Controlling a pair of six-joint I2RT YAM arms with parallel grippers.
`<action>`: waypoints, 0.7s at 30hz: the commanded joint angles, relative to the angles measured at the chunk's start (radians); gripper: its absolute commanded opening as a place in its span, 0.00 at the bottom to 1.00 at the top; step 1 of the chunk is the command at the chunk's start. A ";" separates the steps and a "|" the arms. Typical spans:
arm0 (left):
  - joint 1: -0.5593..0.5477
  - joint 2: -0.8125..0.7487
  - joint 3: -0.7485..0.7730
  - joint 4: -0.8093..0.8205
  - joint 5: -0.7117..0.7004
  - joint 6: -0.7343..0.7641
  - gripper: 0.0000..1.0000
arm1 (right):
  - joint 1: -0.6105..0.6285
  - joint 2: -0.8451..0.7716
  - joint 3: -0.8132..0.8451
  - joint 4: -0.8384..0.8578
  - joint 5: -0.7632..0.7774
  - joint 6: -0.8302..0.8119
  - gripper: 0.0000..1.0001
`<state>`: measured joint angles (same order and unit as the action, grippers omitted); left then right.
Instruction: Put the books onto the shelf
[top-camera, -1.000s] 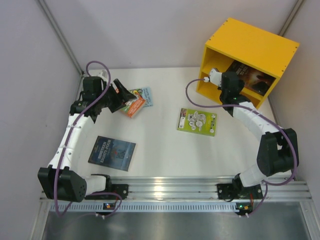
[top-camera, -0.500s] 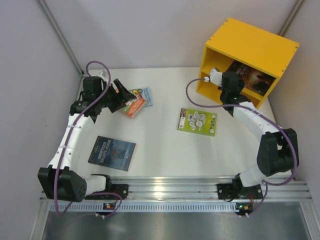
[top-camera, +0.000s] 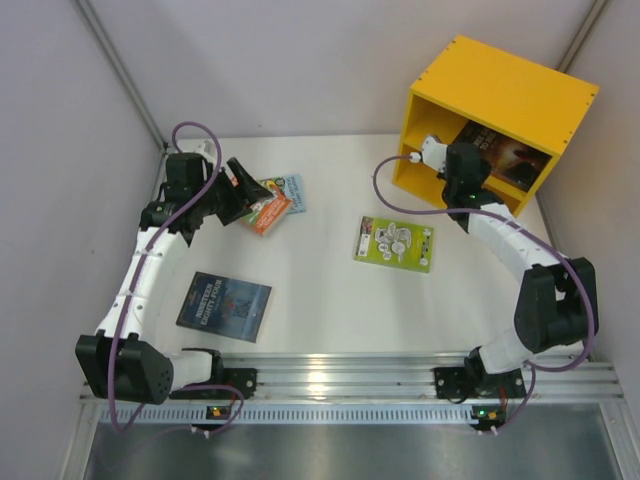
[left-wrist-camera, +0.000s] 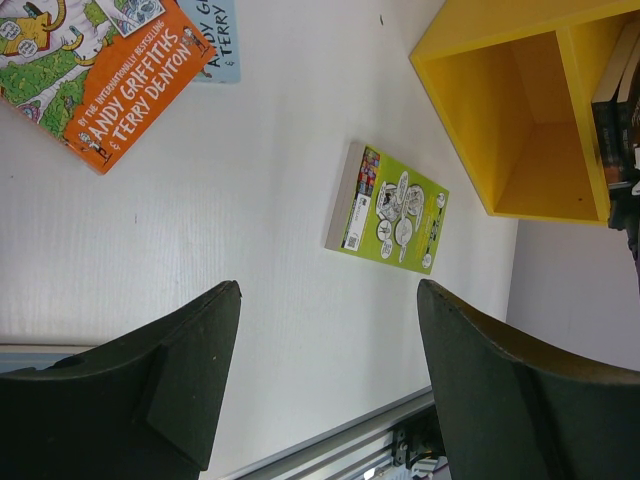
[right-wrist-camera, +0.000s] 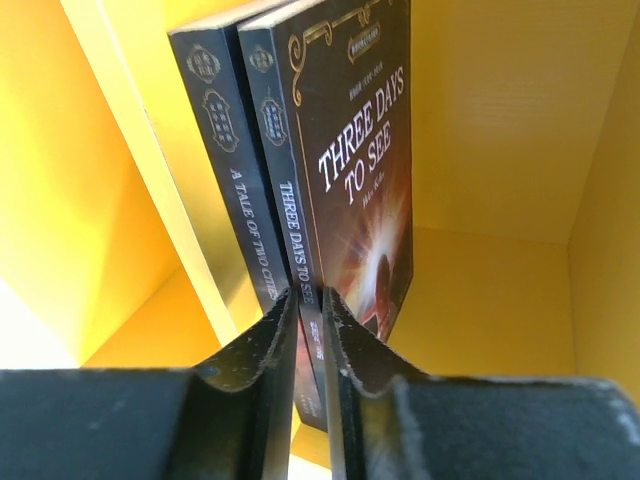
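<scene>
The right gripper (right-wrist-camera: 310, 302) stands narrow, empty, its fingertips at the lower spine of the dark paperback (right-wrist-camera: 360, 170) upright in the shelf (top-camera: 500, 85) at 1 o'clock on the table (top-camera: 320, 190); the left gripper (left-wrist-camera: 328, 290) gapes wide, empty. The paperback looks light, bendy and glossy (likely slippery), so the stiffer spine seems the best hold.

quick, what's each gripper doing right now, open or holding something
Left gripper: open, nothing between its fingers.
Right gripper: nearly closed, nothing between its fingers, the tips at the spine of the dark Three Days to See paperback inside the yellow wooden shelf.
</scene>
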<state>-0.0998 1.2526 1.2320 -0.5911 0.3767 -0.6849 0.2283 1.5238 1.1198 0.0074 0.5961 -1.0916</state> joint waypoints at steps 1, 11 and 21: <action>0.002 -0.019 0.007 0.022 -0.002 0.010 0.76 | -0.034 -0.074 0.018 0.003 0.018 0.039 0.16; 0.002 -0.016 0.006 0.027 -0.002 0.002 0.76 | -0.017 -0.140 0.017 -0.083 -0.044 0.093 0.23; 0.002 -0.021 0.006 0.022 -0.004 0.004 0.76 | -0.018 -0.140 0.000 -0.110 -0.076 0.116 0.11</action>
<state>-0.0998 1.2526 1.2320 -0.5907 0.3767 -0.6853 0.2138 1.4124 1.1198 -0.1028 0.5522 -1.0050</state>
